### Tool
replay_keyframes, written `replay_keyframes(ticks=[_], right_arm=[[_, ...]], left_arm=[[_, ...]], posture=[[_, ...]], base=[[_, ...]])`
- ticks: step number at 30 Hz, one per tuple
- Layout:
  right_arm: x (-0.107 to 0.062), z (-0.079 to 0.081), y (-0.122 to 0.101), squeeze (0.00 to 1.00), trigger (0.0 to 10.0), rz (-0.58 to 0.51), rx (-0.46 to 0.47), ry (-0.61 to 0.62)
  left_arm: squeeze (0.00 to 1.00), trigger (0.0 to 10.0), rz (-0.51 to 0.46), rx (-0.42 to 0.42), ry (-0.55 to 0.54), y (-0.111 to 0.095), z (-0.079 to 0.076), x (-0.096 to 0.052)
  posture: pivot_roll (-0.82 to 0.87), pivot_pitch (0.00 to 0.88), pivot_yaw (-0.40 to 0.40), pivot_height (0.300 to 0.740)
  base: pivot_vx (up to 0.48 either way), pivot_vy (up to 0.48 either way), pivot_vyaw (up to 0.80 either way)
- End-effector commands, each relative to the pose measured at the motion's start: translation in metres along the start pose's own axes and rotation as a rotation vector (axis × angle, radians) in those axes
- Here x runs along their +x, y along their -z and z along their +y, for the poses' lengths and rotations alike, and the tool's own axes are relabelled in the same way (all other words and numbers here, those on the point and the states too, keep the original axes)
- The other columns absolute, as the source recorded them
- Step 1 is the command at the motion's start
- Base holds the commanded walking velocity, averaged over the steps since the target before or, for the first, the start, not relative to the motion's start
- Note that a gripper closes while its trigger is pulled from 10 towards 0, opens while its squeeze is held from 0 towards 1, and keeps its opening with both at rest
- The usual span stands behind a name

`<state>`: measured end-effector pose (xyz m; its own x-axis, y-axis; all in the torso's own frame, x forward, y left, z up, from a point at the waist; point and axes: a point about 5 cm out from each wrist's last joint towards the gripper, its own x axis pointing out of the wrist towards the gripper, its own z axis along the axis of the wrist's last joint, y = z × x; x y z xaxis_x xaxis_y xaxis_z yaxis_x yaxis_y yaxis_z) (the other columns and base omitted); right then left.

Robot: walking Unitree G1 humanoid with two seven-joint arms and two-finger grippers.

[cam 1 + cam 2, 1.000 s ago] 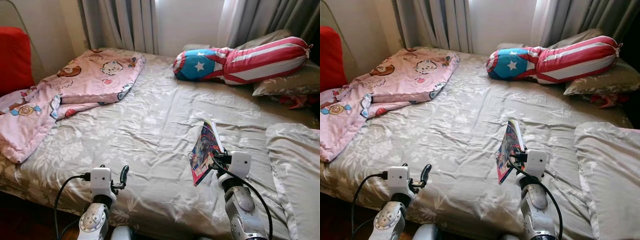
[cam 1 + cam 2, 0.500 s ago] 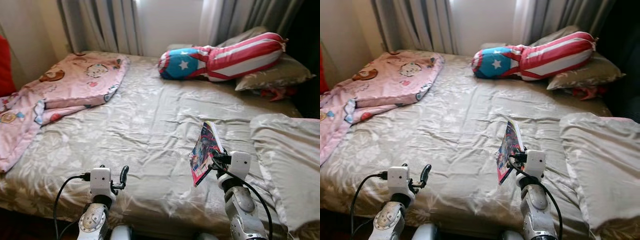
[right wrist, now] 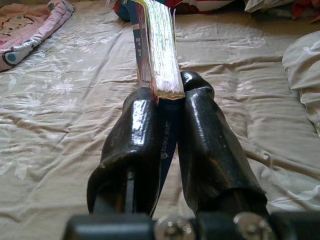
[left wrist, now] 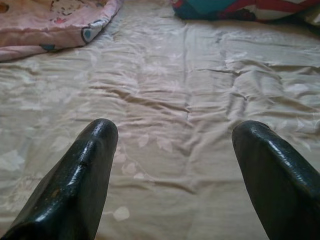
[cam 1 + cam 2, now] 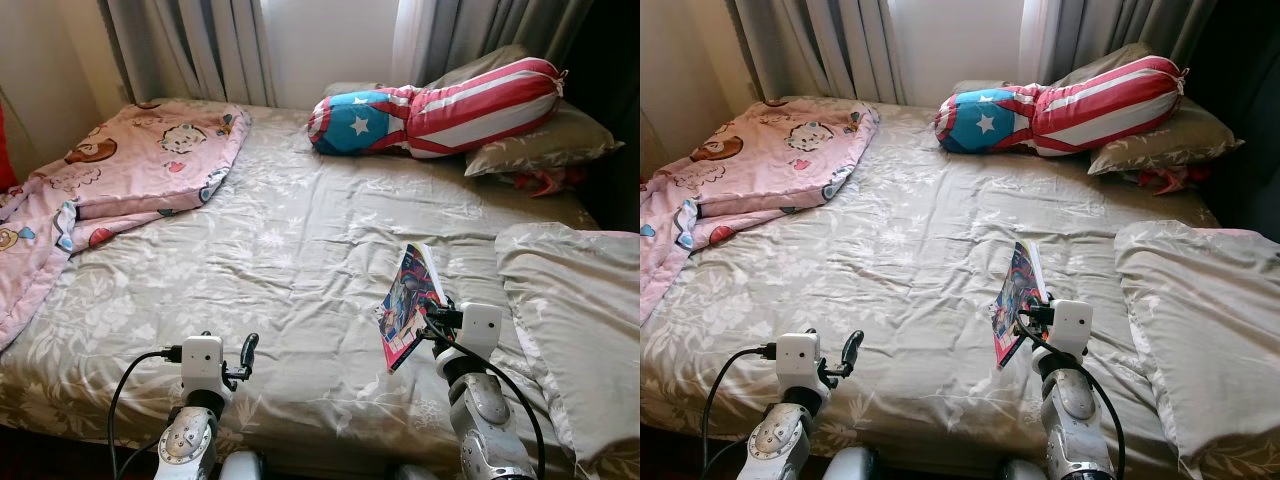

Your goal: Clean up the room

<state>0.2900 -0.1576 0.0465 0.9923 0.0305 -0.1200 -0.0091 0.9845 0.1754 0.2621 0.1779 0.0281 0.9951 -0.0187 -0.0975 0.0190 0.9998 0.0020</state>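
View has swung right, arms unmoved | right tool [image 5: 428, 318] pinches book [image 5: 408, 304] above bed [image 5: 300, 250] | left tool [image 5: 246, 352] spread, empty | book unstowed, pink blanket [image 5: 130, 170] rumpled

Daylight falls from behind the curtains [image 5: 190, 45] — the bed [image 5: 300, 230] evenly lit, sharp; far-right corner dark, glossy wrist-view fingers [image 4: 75, 185] glinting.

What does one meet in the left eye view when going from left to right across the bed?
Pink blanket → left gripper, open above the sheet → book held in the right gripper → grey pillow at the right edge.
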Motion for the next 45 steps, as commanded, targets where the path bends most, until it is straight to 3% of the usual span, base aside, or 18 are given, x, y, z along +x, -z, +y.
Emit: replay_keyframes(ticks=[1, 22, 29, 36, 38, 39, 45], right_arm=[[0.002, 0.001, -0.006, 0.0, 10.0, -0.037, 0.0, -0.004], [0.002, 0.006, -0.003, 0.0, 10.0, -0.023, 0.008, -0.028], [0.004, 0.008, 0.004, 0.0, 10.0, 0.011, 0.048, -0.038], [0.028, 0.006, 0.005, 0.0, 10.0, 0.072, 0.326, 0.013], [0.029, 0.006, 0.004, 0.0, 10.0, 0.071, 0.346, 0.013], [0.036, 0.01, -0.002, 0.0, 10.0, 0.068, 0.445, -0.018], [0.049, 0.014, -0.013, 0.0, 10.0, 0.04, 0.666, -0.064]], left_arm=[[0.0, 10.0, -0.004, 0.013, 0.012, -0.002, -0.001, 0.001], [0.0, 10.0, -0.009, 0.017, 0.009, -0.004, 0.001, 0.0], [0.0, 10.0, -0.015, 0.02, 0.011, -0.005, 0.002, -0.002], [0.0, 10.0, -0.012, 0.055, 0.028, -0.006, 0.008, -0.014], [0.0, 10.0, -0.012, 0.057, 0.029, -0.006, 0.009, -0.014], [0.0, 10.0, -0.009, 0.07, 0.032, -0.007, 0.012, -0.018], [0.0, 10.0, 0.014, 0.113, 0.051, -0.009, 0.021, -0.034]], posture=[[0.03, 0.0, -0.035, 0.637], [0.04, 0.0, -0.033, 0.637], [0.05, 0.0, -0.027, 0.637], [0.11, 0.015, -0.009, 0.637], [0.11, 0.015, -0.009, 0.637], [0.13, 0.031, 0.004, 0.637], [0.17, 0.059, 0.032, 0.637]], base=[[0.292, 0.0, 0.0], [0.328, 0.0, 0.0], [0.036, 0.0, 0.0], [0.0, 0.0, 0.0], [0.0, 0.0, 0.0], [0.0, 0.0, 0.0], [0.0, 0.0, 0.0]])
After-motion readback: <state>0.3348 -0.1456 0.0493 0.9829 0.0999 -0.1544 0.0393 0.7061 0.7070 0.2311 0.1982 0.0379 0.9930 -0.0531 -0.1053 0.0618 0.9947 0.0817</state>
